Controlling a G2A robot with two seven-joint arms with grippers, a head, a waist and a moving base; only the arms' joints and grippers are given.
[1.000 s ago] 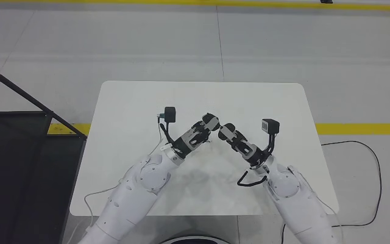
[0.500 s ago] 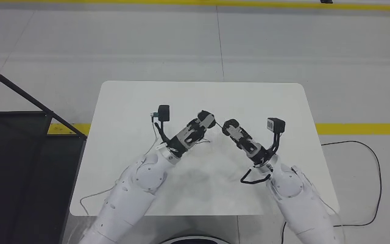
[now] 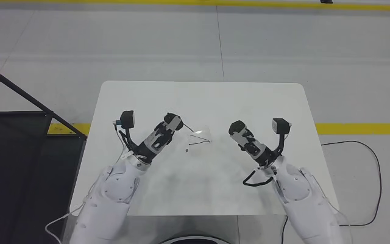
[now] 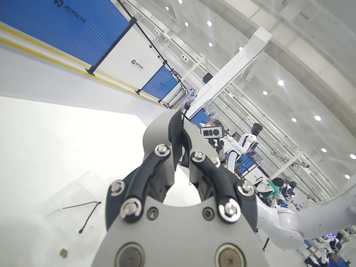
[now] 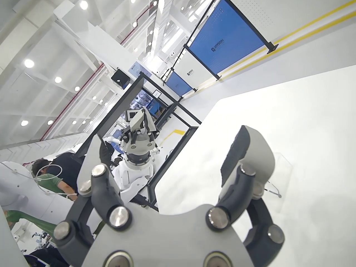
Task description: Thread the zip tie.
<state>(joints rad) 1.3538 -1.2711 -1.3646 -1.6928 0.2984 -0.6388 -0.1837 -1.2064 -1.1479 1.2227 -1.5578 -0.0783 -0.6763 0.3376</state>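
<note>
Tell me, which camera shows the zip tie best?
The left wrist view: the zip tie lies whole, dark against the white table. The top view shows it tiny, mid-table; the right wrist view catches just one end.

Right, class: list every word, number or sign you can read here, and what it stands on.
Blue wall panel: a black logo and brand word, left unquoted.
White wall panel: the same logo and brand word, also left unquoted.
Zip tie, table: no print.
</note>
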